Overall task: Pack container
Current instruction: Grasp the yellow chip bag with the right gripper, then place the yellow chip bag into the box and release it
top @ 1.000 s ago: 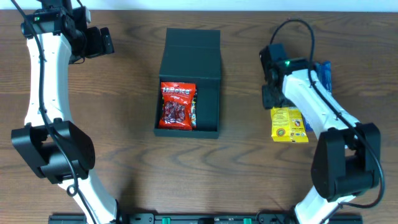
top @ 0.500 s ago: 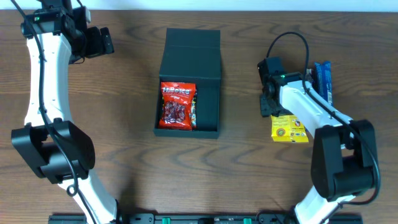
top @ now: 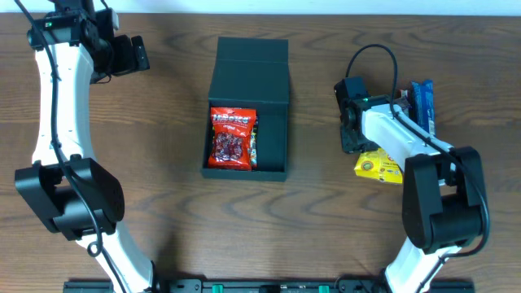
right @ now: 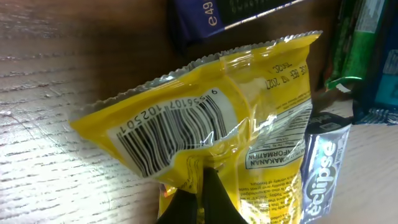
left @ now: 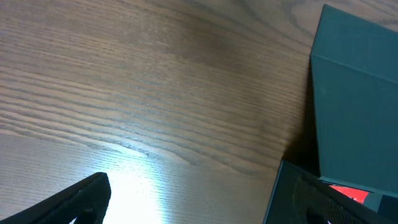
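The dark teal container lies at the table's centre with its flap lid folded back on the far side. A red snack packet fills its left half. To the right lies a yellow packet, and my right gripper is shut on its left edge. In the right wrist view the fingers pinch the crinkled yellow packet at the right gripper. My left gripper hovers open at the far left, over bare wood beside the container.
A blue packet lies behind the right arm, with more wrappers around it. An Eclipse gum pack rests against the yellow packet, and a dark blue wrapper lies beyond it.
The right gripper came down towards the yellow packet's left edge and went from partly open to shut on it. The left arm has not moved.
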You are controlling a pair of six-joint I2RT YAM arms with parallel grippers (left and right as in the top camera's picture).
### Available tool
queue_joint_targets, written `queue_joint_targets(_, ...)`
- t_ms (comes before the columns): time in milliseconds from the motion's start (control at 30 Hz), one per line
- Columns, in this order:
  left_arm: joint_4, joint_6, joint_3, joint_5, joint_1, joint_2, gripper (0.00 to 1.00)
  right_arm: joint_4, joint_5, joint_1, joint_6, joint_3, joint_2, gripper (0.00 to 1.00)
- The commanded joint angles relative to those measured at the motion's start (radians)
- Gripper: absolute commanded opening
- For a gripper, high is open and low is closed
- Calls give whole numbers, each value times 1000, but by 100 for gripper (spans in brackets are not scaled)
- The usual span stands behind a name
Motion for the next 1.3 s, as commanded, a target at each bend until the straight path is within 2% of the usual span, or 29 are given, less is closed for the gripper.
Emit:
queue_joint_targets(0, -1, 4, -5, 4, 2, -22, 95, -50, -66, -2, 54, 46, 23, 1)
queue_joint_targets(200, -2, 4, -5, 4, 2, -22, 95, -185, -82, 36, 78, 278, -35, 1)
queue_joint_targets(367, -2, 4, -5, 3, 3, -22, 95, -201, -164, 133, 124, 456, -52, 1)
queue_joint_targets(667, 7, 42, -5, -11, 29, -22, 95, -45, -255, 370, 285, 479, 12, 2)
queue_joint_targets(800, 10, 42, -5, -11, 56, -22, 95, 2, -240, 455, 293, 513, 66, 2)
queue_joint_targets(1067, 2, 41, -5, -3, 71, -22, 95, -174, -223, 542, 306, 790, 235, 2)
queue_joint_targets(1267, 2, 41, -5, -3, 71, -22, 95, -239, -157, 601, 357, 834, 259, 2)
